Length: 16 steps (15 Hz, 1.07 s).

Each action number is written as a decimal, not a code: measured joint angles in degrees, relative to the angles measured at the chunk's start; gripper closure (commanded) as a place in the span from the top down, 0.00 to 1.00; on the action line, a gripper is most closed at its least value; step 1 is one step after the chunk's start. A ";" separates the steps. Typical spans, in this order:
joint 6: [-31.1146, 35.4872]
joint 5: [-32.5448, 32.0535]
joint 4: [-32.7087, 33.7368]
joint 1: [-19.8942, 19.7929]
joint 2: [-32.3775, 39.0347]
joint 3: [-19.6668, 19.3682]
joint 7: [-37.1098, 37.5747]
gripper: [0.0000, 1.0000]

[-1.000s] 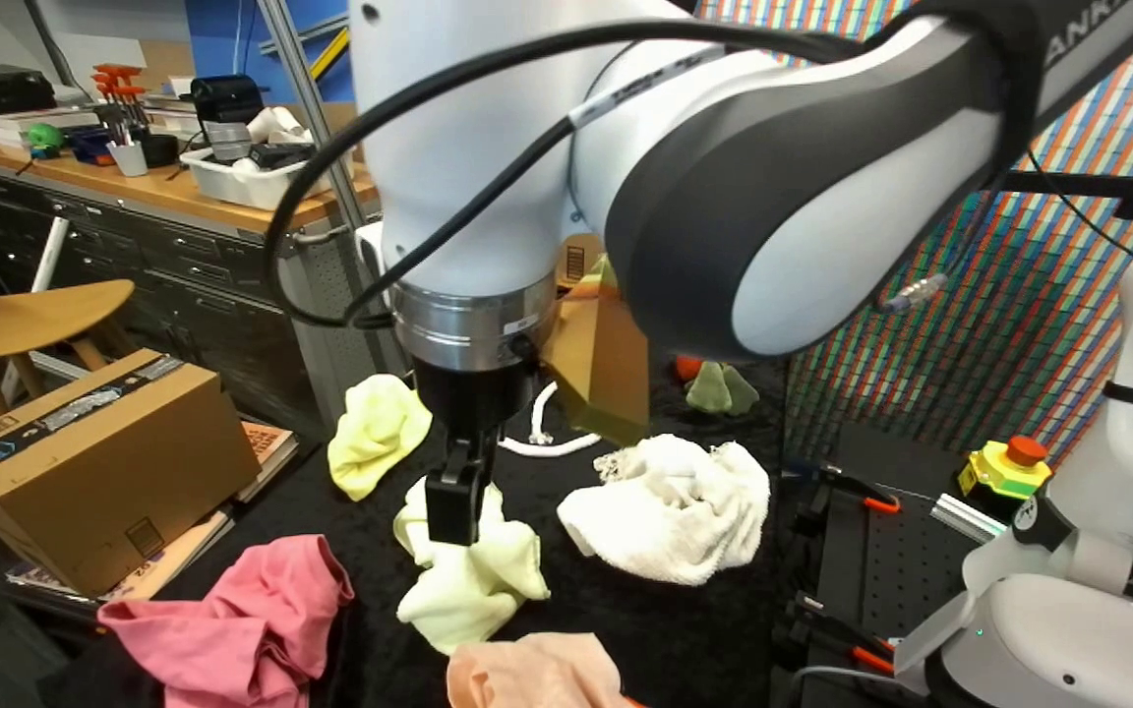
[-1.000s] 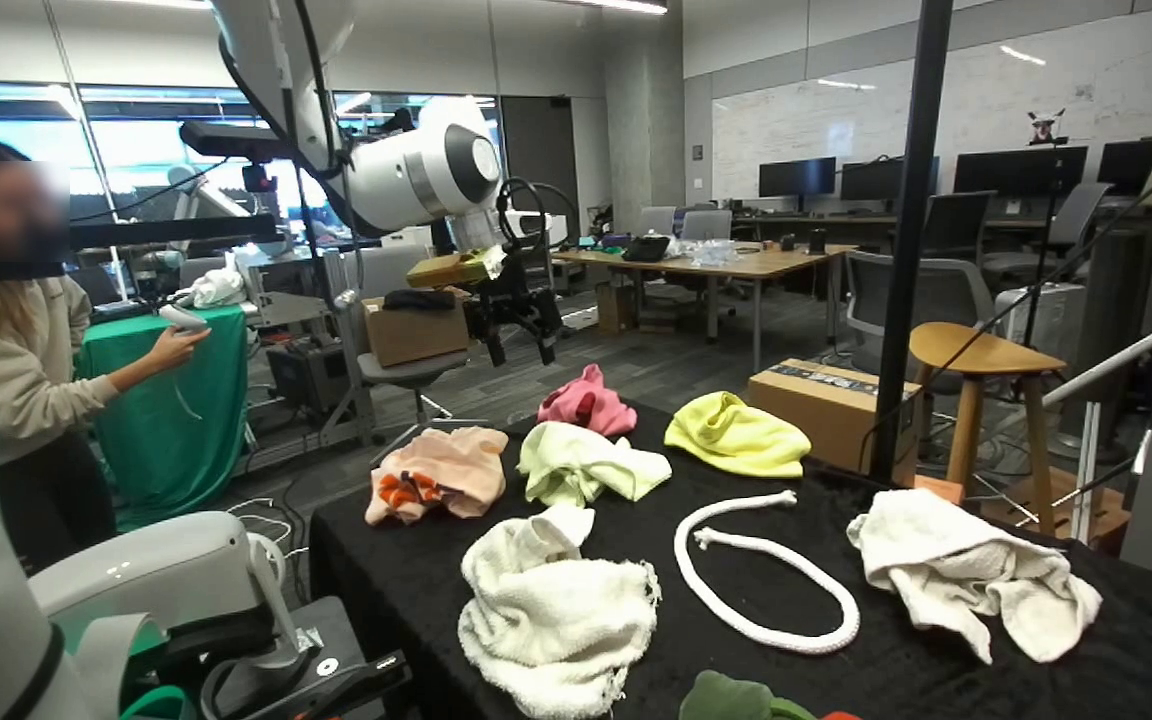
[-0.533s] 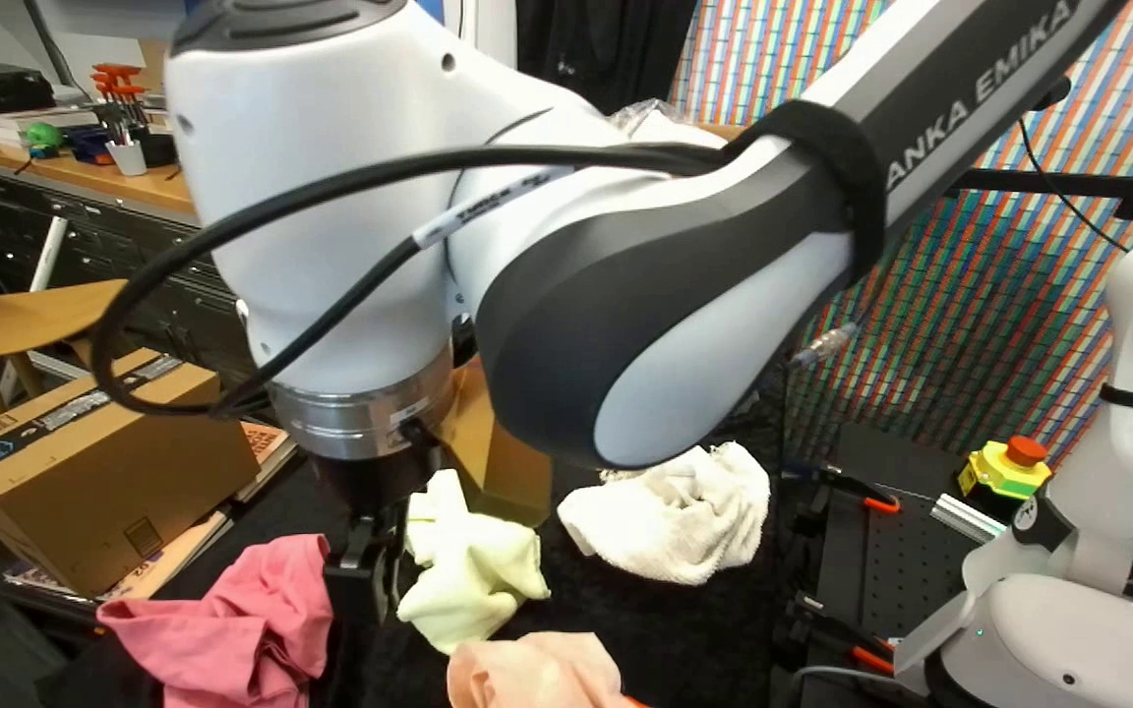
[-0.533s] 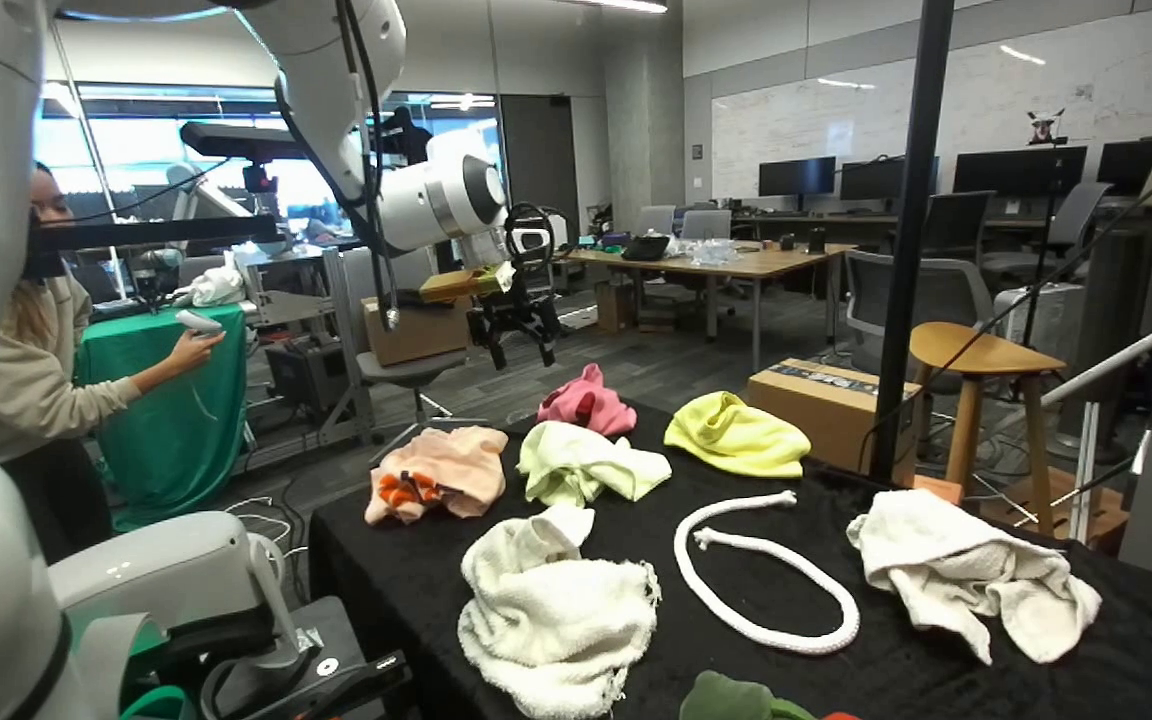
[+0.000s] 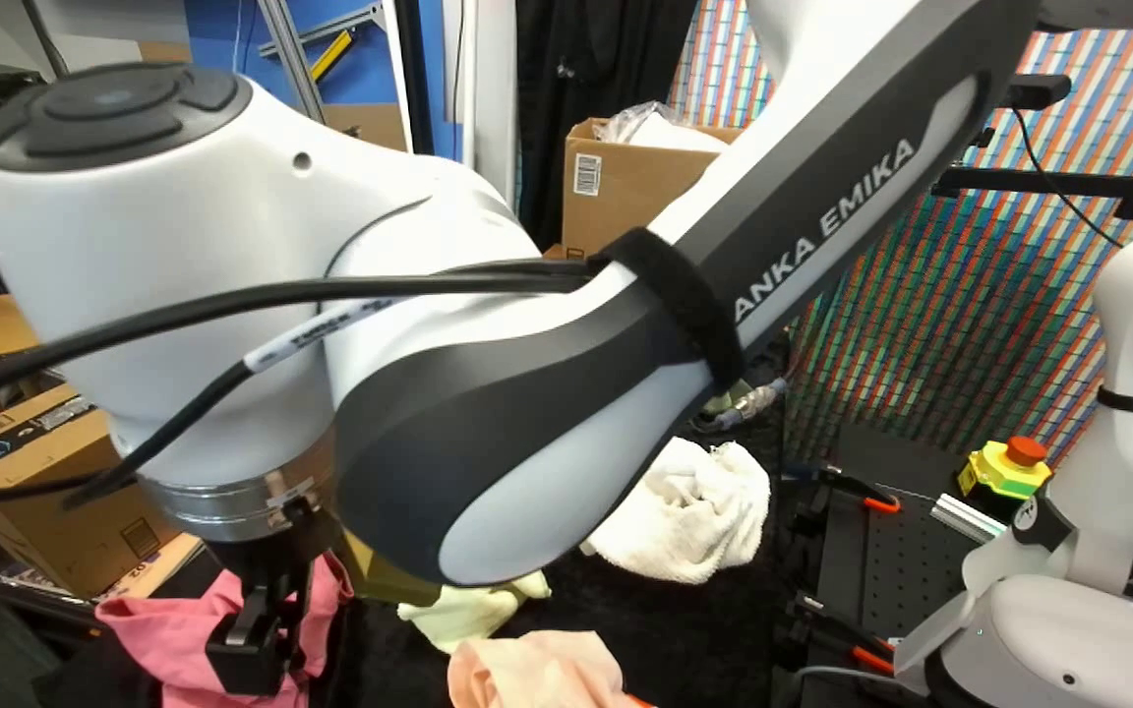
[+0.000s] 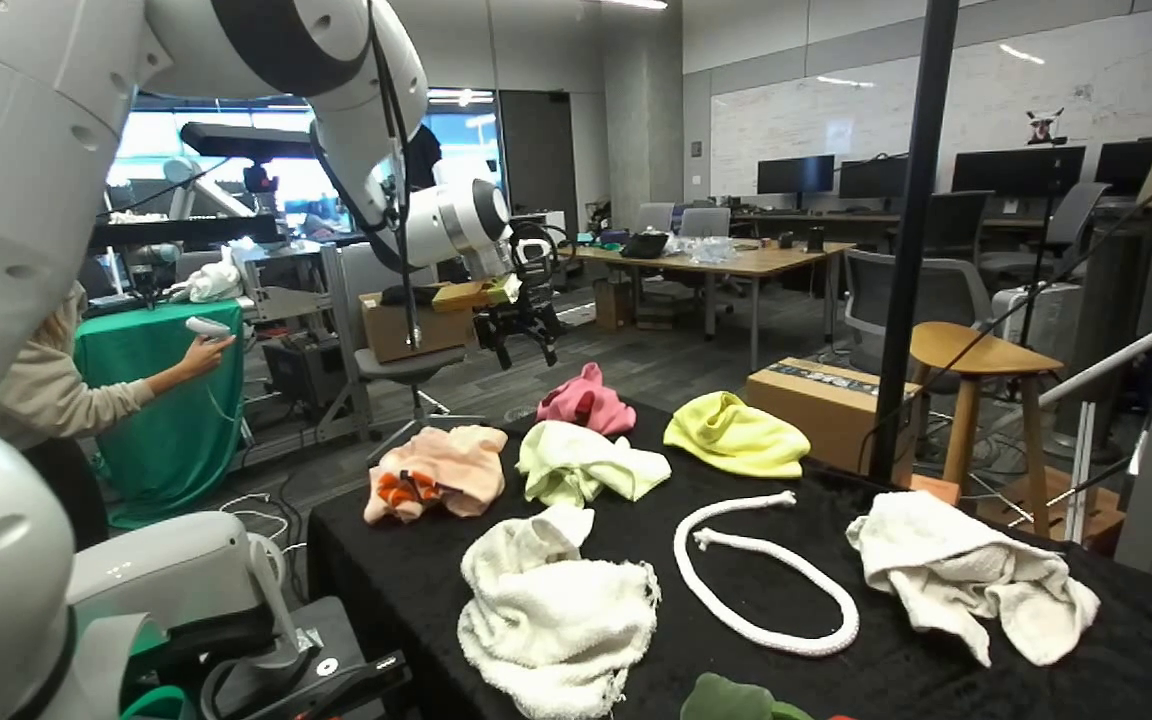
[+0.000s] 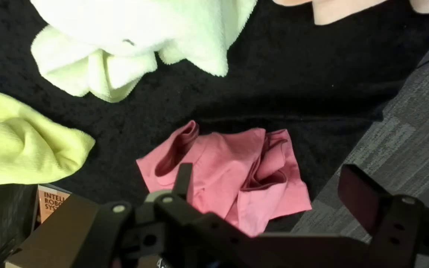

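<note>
Tool [image 6: 527, 360] points down, jaws apart, above the pink cloth [image 7: 222, 160].

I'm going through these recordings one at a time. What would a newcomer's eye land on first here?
Probably the white-and-grey robot arm, which sprawls across the middle of an exterior view. Next, in the wrist view, the pink cloth lying crumpled below the open gripper. Then, in an exterior view, the curving white rope and, beyond it, the bright yellow cloth, both standing out against the black table covering.
</note>
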 measured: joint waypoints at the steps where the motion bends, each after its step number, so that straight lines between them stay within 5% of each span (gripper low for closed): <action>1: 0.15 -0.01 1.26 0.78 1.02 -0.66 0.23 1.00; 16: 1.14 -5.92 14.20 11.71 13.11 -15.08 11.82 1.00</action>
